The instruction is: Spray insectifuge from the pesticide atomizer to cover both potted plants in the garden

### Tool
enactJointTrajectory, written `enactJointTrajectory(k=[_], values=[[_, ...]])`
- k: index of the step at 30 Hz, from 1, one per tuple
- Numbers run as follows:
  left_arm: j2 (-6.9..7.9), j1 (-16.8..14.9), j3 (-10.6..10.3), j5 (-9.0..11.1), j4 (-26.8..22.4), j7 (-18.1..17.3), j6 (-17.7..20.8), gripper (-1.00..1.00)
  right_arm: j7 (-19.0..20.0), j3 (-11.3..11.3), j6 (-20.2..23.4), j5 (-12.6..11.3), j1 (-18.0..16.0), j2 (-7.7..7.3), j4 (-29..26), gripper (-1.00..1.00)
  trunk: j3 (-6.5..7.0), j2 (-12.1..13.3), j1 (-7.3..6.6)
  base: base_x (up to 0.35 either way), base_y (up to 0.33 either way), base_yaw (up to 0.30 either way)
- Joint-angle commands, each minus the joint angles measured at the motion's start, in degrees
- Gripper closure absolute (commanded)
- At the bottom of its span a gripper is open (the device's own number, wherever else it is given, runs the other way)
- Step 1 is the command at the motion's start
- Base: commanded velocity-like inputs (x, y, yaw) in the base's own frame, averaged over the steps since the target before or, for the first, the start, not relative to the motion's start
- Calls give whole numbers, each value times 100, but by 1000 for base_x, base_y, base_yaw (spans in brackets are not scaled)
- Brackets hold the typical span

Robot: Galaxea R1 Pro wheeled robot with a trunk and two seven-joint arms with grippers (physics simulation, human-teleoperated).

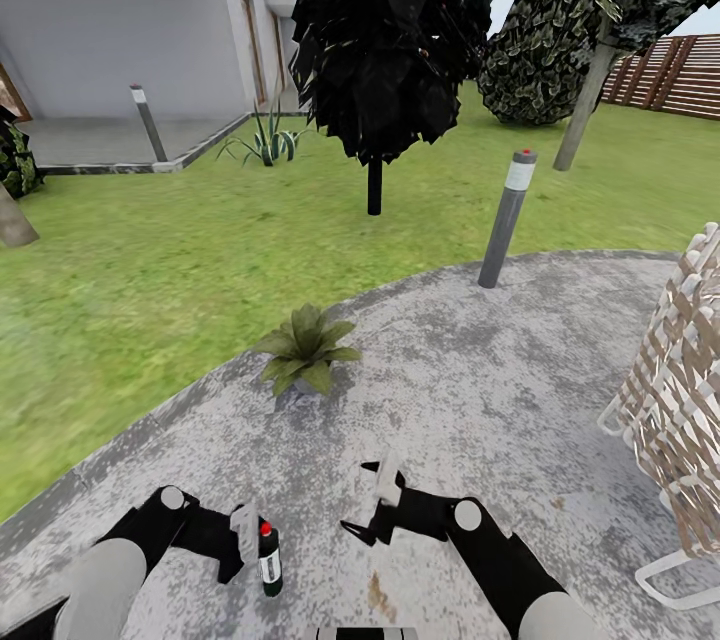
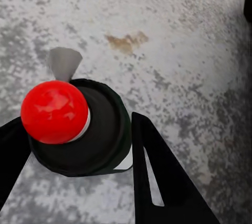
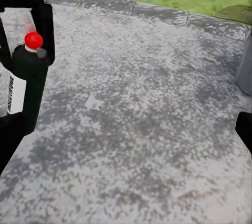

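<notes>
Got my left tool (image 1: 243,542) pinching the pesticide atomizer (image 1: 269,560) upright at bottom left of the head view, red cap up so it's ready to spray. Potted plant (image 1: 306,348) sits mid-frame on the patio (image 1: 480,370). Right tool (image 1: 372,500) looks spread, holding nothing.

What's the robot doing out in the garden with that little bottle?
The robot's left gripper is around a small dark pesticide atomizer with a red top, upright over the stone patio. The right gripper is open and holds nothing. One potted plant sits just ahead at the patio's edge, apparently next for spraying.
</notes>
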Motion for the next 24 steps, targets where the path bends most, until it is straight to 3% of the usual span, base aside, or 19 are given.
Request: enactJointTrajectory(k=[1, 3, 4, 11, 19, 24], values=[[-191, -2, -503, -47, -151, -86, -190, 100, 87, -8, -36, 62, -2, -1, -4, -100, -5, -2, -1, 0, 0, 0], [-230, -3, -509, -48, -163, -181, -235, 100, 96, -8, -36, 70, -2, -4, 2, -100, -5, -2, -1, 0, 0, 0], [-240, -5, -510, -48, -166, -220, -244, 100, 97, -8, -36, 71, -2, -5, 3, 100, -5, -2, -1, 0, 0, 0], [-314, -37, -509, -45, -216, -292, -268, 100, 100, -8, -36, 74, -2, -11, 5, 100, -5, -2, -1, 0, 0, 0], [-644, -36, -519, -48, -412, -294, -270, 100, 100, 19, -36, 54, -2, 8, 7, 100, -5, -2, -1, 0, 0, 0], [-676, -33, -529, -34, -474, -294, -277, 100, 218, 26, -36, 48, -3, 26, 5, 100, -5, -2, -1, 0, 0, 0]])
